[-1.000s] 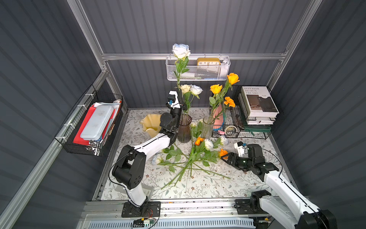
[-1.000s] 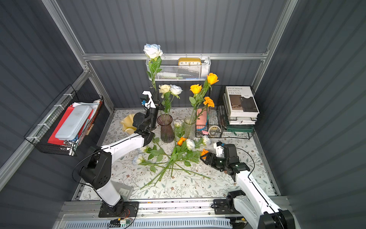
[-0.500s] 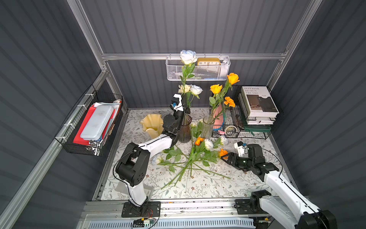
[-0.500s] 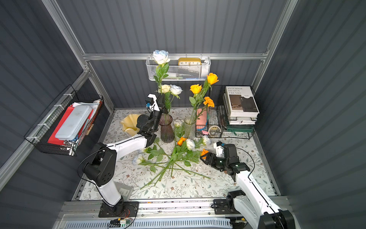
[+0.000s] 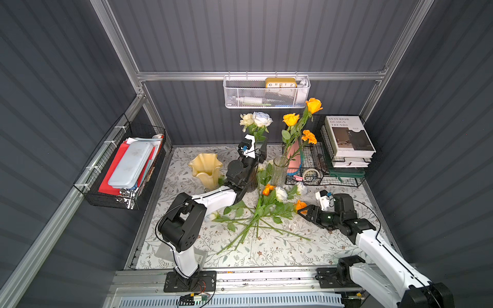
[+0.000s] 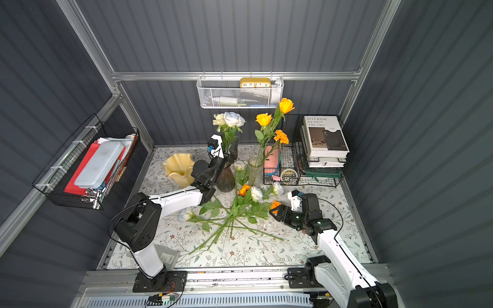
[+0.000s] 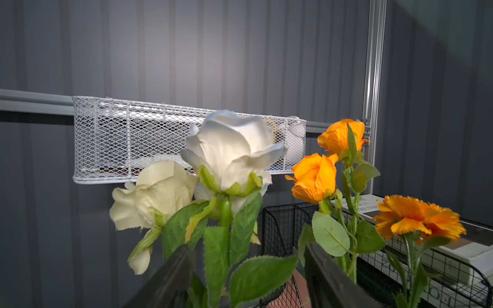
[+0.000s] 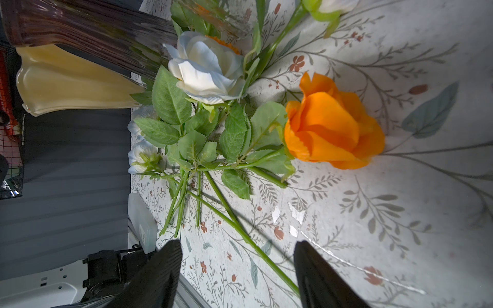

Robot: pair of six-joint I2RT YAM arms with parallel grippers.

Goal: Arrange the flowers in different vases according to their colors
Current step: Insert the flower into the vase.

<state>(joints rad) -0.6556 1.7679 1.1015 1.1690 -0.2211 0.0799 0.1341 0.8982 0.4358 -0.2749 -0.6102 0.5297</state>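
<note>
L claw points up just above mouth of purple vase, jaws spread wide. Stem of white rose runs up btwn them, w/ leaves. Wrist view shows neither jaw on stem, nothing pinched.

White rose + cream rose stand in purple vase. Long axes near vertical, heads up, cream head tipped a bit to one side.

Clear vase is just beside it, on robot's right. It holds orange roses + marigold, stems rising and leaning twd wire rack in both top views.

Yellow vase stands upright, mouth up, on L side of L arm.

Loose pile lies flat on cloth, mid-table. Stems fan out, cut ends twd front edge, most heads twd the vases. One white head points to robot's left, close by L arm.

Flat orange rose lies on its side at pile's R edge. Head is twd robot's right, stem running across table back into pile.

R claw is low over cloth, jaws spread, aimed at that rose. Head sits just ahead of tips, not touching, nothing held.
</note>
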